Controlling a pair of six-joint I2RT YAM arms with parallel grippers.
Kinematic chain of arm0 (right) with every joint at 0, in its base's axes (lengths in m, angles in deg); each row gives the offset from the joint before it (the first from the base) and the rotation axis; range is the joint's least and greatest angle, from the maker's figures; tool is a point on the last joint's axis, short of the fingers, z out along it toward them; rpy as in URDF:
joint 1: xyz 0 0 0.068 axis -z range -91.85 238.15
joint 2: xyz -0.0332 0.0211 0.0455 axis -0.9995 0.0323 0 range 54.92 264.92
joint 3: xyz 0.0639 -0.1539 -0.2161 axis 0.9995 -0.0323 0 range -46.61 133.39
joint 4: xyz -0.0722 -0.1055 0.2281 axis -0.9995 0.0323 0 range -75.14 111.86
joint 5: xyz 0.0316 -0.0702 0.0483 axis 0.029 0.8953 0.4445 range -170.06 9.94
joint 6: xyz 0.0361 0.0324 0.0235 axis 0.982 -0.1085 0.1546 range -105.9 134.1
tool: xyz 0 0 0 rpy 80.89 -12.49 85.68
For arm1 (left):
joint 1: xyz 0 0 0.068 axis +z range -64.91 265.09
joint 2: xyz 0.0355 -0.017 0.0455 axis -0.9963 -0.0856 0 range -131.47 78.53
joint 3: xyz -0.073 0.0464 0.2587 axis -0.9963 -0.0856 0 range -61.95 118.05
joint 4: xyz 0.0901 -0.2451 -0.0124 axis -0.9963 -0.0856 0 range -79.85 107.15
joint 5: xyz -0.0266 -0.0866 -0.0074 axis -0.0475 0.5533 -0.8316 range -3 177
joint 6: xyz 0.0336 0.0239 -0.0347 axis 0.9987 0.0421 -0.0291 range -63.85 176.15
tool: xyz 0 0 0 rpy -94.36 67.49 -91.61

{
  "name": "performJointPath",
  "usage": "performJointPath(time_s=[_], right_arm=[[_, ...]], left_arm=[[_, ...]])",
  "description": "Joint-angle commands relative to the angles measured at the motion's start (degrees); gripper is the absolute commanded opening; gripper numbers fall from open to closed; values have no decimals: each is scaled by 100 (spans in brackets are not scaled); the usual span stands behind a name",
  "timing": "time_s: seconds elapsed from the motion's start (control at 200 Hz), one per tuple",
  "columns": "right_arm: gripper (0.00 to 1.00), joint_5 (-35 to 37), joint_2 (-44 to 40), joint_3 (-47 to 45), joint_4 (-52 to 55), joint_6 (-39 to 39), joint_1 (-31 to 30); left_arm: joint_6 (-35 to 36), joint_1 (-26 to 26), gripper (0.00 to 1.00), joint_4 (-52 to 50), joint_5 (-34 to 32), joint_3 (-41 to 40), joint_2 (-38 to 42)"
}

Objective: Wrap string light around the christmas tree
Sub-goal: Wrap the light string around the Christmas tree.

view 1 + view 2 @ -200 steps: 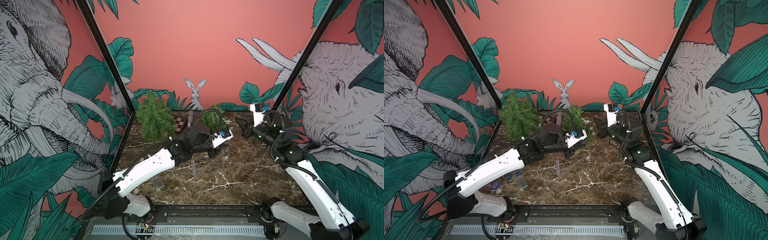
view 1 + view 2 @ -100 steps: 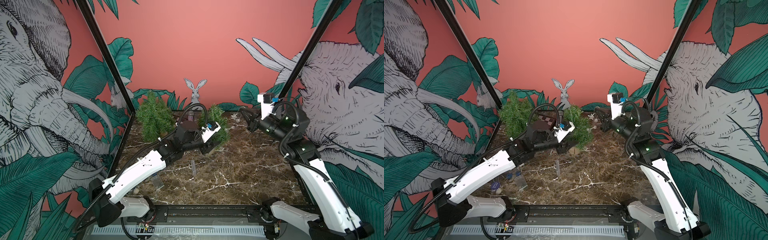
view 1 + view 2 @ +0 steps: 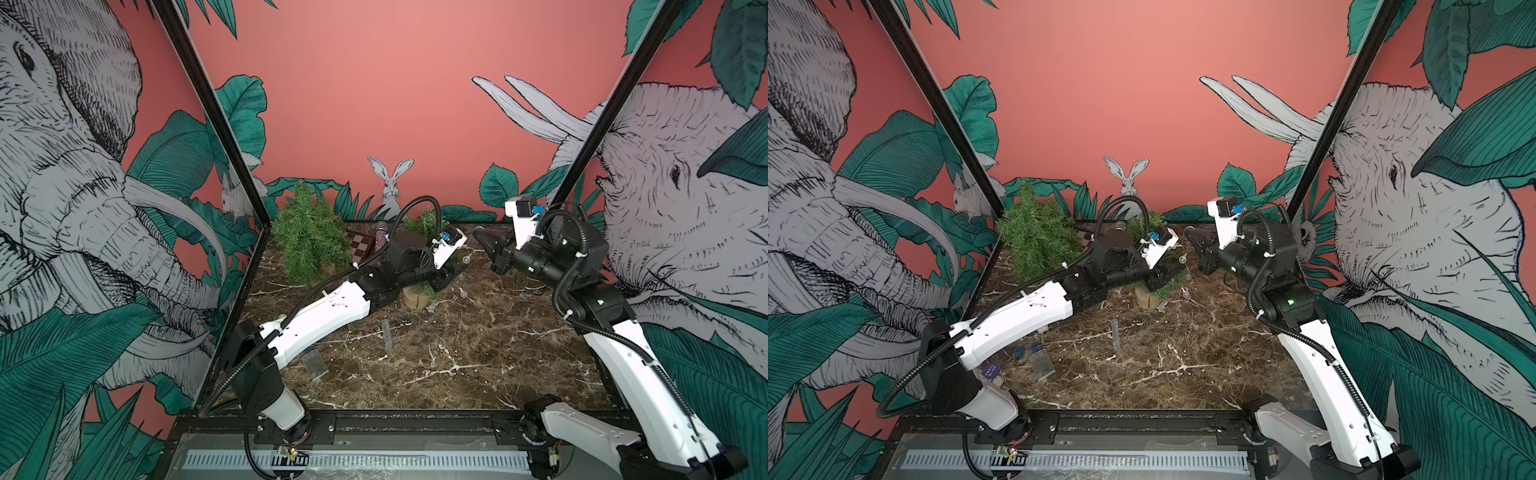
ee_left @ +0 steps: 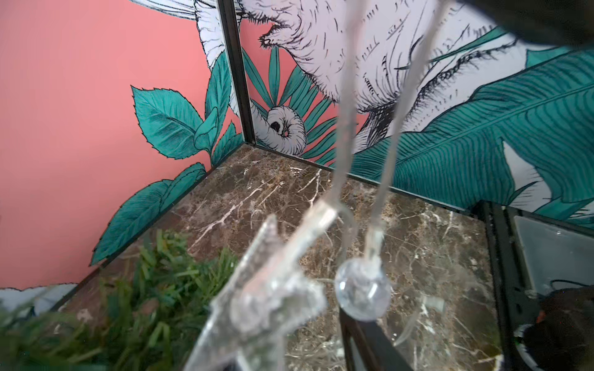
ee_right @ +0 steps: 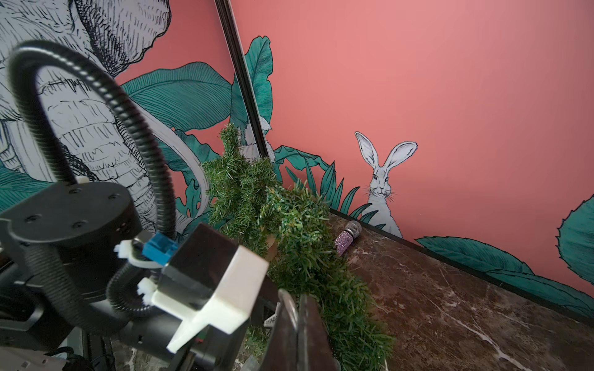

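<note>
String light (image 4: 363,292): thin clear wire, round bulbs, hanging beside small tree (image 3: 422,224) from right gripper (image 3: 478,238), pinched shut on it. Left gripper (image 3: 451,274) beside tree, spread unclear. Likely light, limp, snag-prone; best gripped on wire between bulbs.

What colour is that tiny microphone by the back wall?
Glittery purple microphone, silver head; right wrist view.

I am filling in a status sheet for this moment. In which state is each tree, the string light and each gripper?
small tree: standing on its wooden base.
large tree: standing, no lights on it.
string light: unlit; hangs in two strands, part lies on the table.
right gripper: shut on the string light, raised.
left gripper: at the small tree; open or shut cannot be told.
</note>
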Motion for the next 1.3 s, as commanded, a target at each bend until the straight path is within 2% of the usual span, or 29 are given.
performJointPath(time_s=[0.0,0.235,0.395,0.445,0.535,0.655,0.855,0.93,0.995,1.065,1.18,1.295], right_arm=[[0,-159,-95,67,-183,-91,10],[0,-300,-147,354,-318,116,10],[0,-545,-198,516,-656,480,9],[0,-583,-212,549,-699,538,21],[0,-605,-235,541,-710,585,14],[0,-485,-350,237,-742,642,30],[0,-352,-695,-873,-847,612,45],[10,-371,-848,-1403,-1073,745,50],[34,-276,-965,-1799,-1156,814,58],[47,11,-1034,-2196,-1173,837,67],[62,258,-928,-3053,-1652,1073,67],[69,644,-759,-3768,-2231,1267,54]], left_arm=[[220,92,46,175,97,280,51],[13,92,59,384,942,-30,243],[61,-25,60,647,1271,45,80],[43,-47,56,632,1314,170,-13],[-57,-40,40,704,1255,346,-36],[-98,-26,0,755,1191,345,218],[-62,-24,0,438,895,542,619],[63,-22,0,209,792,745,655],[196,-22,0,-1,668,919,664],[300,-22,0,-218,567,1165,673],[301,-22,0,-489,650,1598,665],[205,-22,0,-738,746,1997,613]])
